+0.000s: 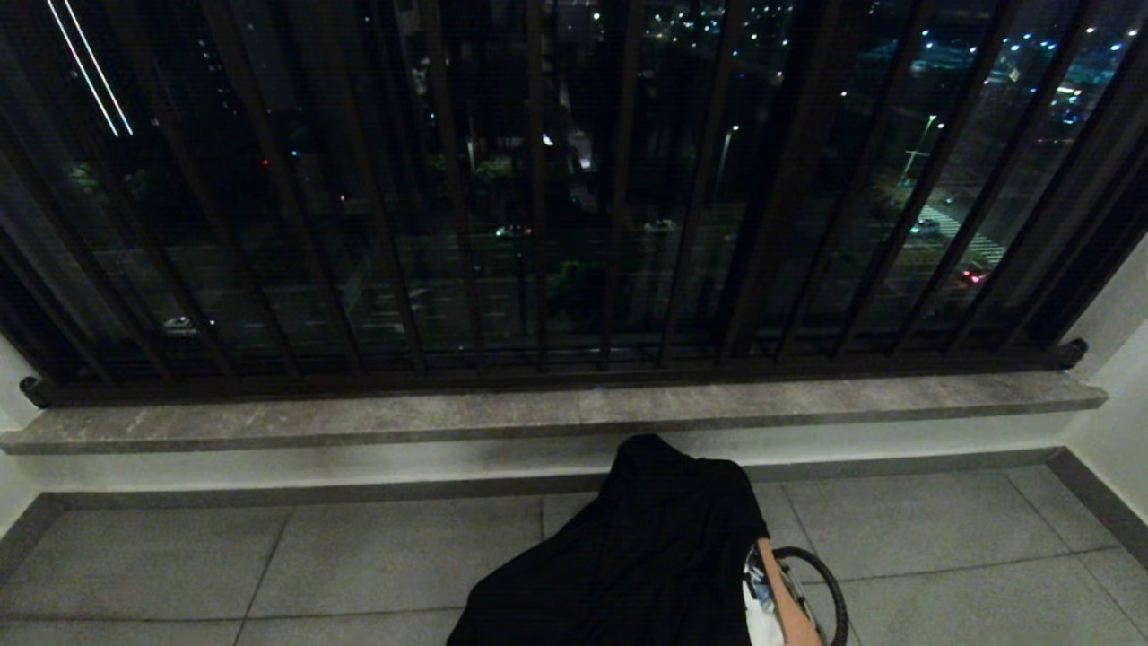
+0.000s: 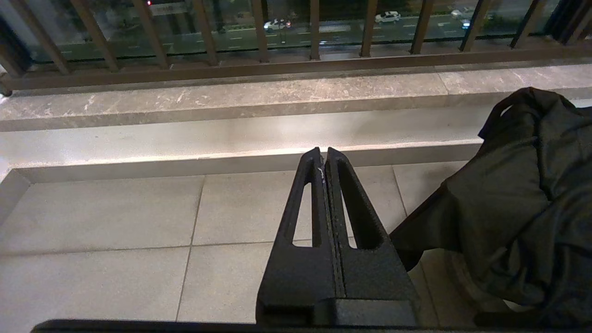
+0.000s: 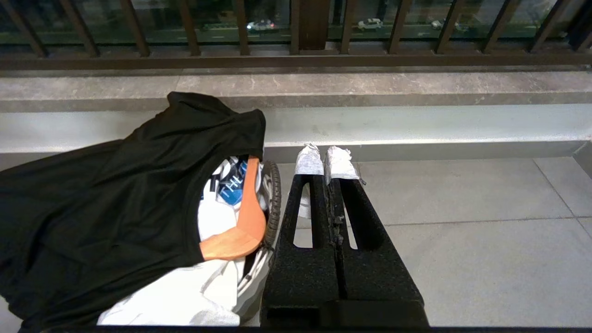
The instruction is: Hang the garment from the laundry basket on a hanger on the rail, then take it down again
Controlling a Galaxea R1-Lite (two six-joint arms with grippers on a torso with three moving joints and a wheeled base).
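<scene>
Looking at our left gripper point(image 2: 325, 155), its fingers point(image 2: 307, 185) are pressed together on nothing, above floor tiles point(image 2: 138, 217). Same for our right gripper point(image 3: 323, 155): white-wrapped fingertips point(image 3: 308, 162) together, empty. Just beside those fingers sits the laundry basket point(image 3: 275, 194), with a black garment point(image 3: 115, 199) draped over it, an orange hanger point(image 3: 245, 222) and white clothes point(image 3: 185, 296) inside.

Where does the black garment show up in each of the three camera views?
Head view: black garment at bottom centre, draped over the laundry basket.
Left wrist view: at the right edge, beside the left gripper.
Right wrist view: fills the left half, across the basket from the right gripper.
Shared landmark: the grey stone ledge below the railing.
</scene>
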